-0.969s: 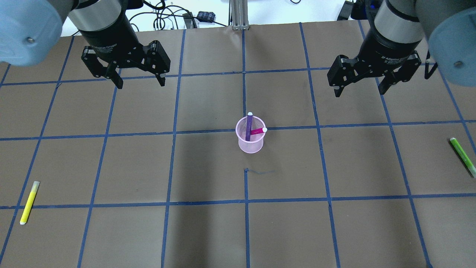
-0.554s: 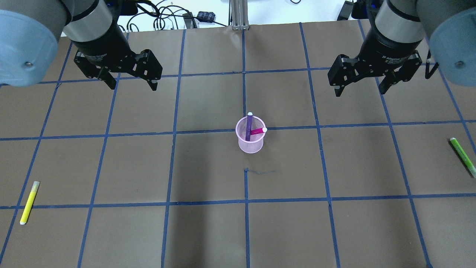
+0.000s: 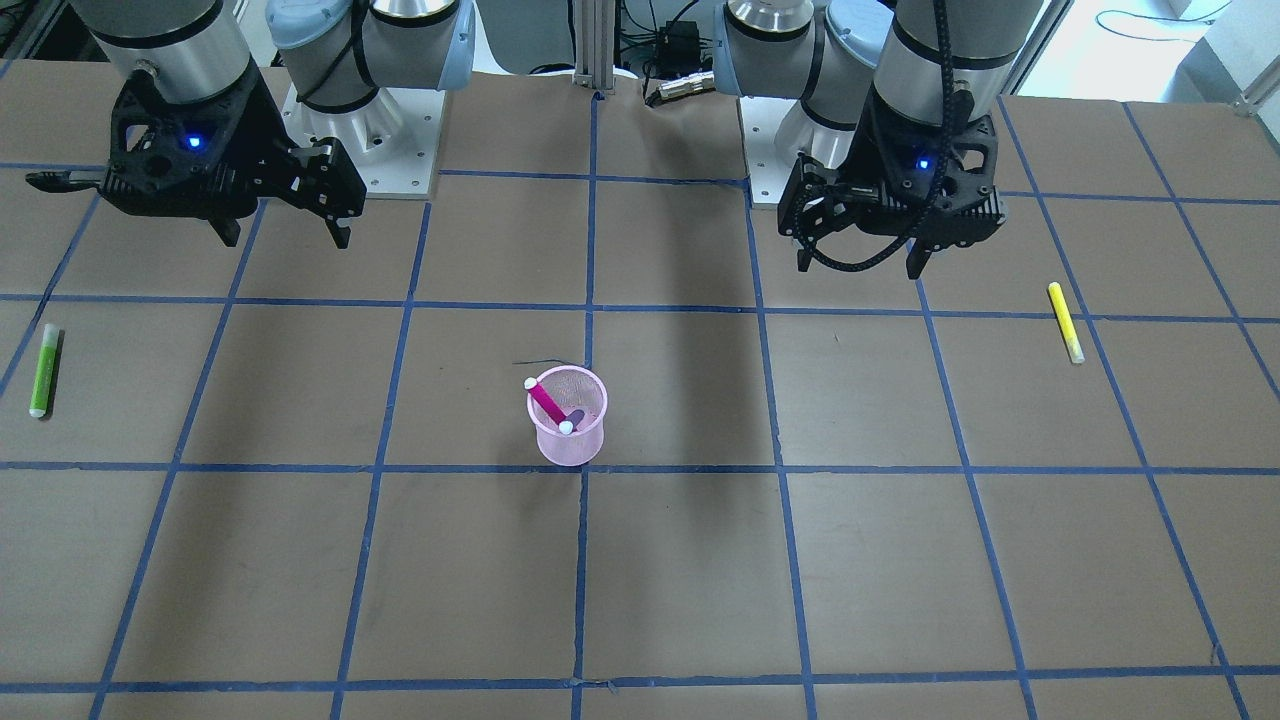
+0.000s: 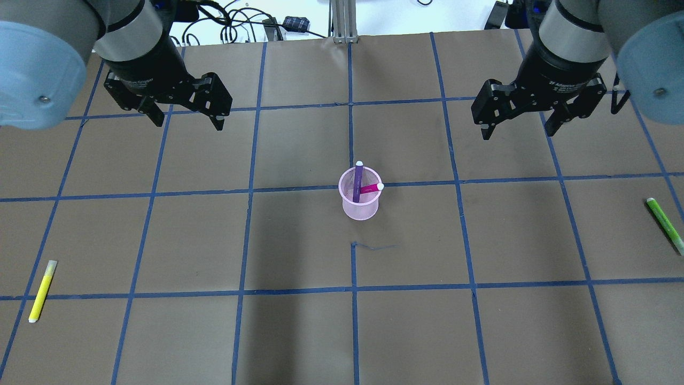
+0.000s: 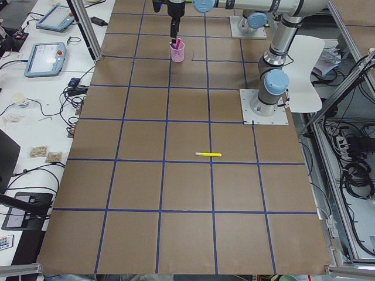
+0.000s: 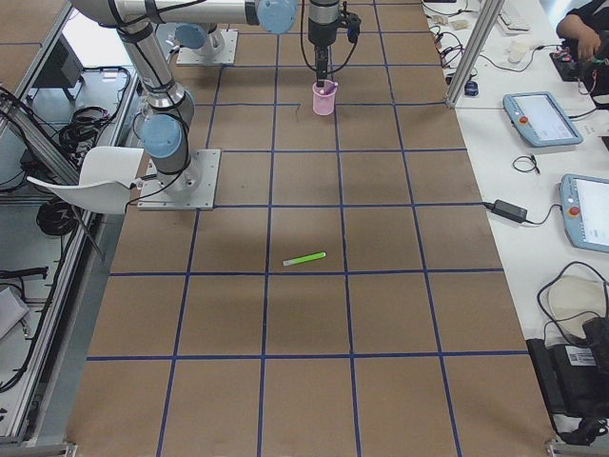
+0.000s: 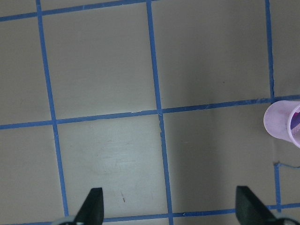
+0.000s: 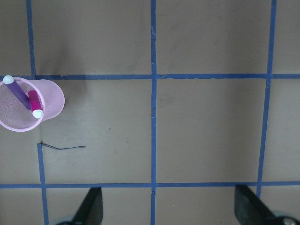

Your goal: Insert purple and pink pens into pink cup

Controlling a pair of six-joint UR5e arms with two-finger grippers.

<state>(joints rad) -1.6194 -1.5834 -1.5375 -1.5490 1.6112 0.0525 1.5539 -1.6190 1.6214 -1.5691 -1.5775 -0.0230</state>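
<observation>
The pink mesh cup [image 4: 361, 207] stands upright at the table's middle, with the purple pen [image 4: 357, 182] and the pink pen [image 4: 370, 189] both leaning inside it. It also shows in the front view [image 3: 568, 448], the right wrist view [image 8: 18, 123] and at the left wrist view's right edge [image 7: 281, 123]. My left gripper [image 4: 187, 120] is open and empty, high above the table's back left. My right gripper [image 4: 517, 130] is open and empty, high at the back right. Both are well away from the cup.
A yellow highlighter [image 4: 42, 290] lies at the near left of the table and a green highlighter [image 4: 664, 223] at the right edge. The brown table surface [image 4: 299, 321] carries a blue tape grid. Cables and a metal post [image 4: 342, 21] sit beyond the far edge.
My left gripper has moved only slightly to the left. My right gripper and the cup with both pens have stayed put.
</observation>
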